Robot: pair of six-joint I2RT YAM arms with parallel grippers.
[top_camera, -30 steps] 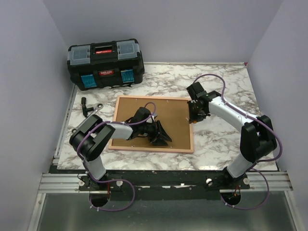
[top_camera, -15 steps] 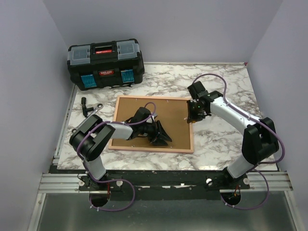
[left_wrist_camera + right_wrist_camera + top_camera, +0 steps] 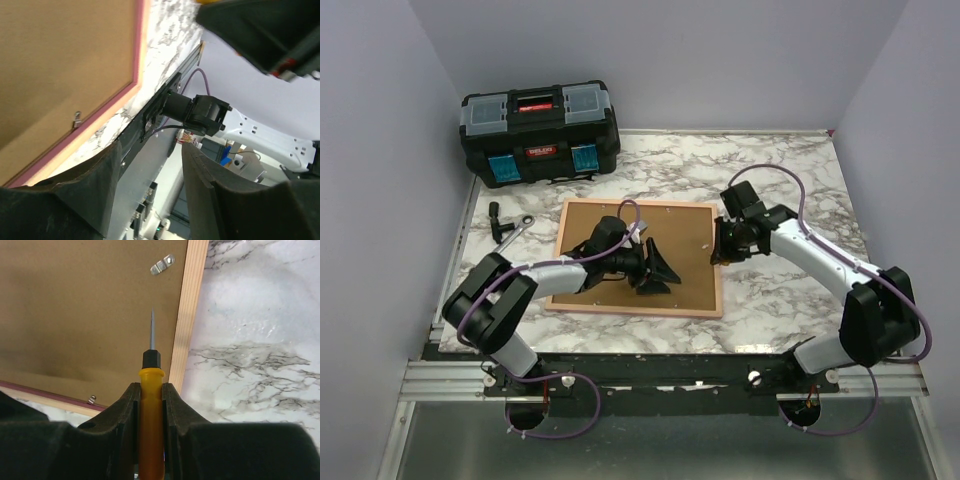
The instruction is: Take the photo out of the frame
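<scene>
Now, right hand clamped on screwdriver near frame edge; left hand apart.

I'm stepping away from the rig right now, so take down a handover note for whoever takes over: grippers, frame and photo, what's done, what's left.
Left gripper: open, holding nothing, low over the backing board; contact unclear.
Right gripper: shut on a yellow-handled screwdriver, tip over the backing near the frame's right edge, pointing toward a metal clip.
The frame lies face down on the table, backing in place; the photo is not visible.
Done: tool in hand.
Left: probably turn the clips aside, lift the backing, take out the photo.
</scene>
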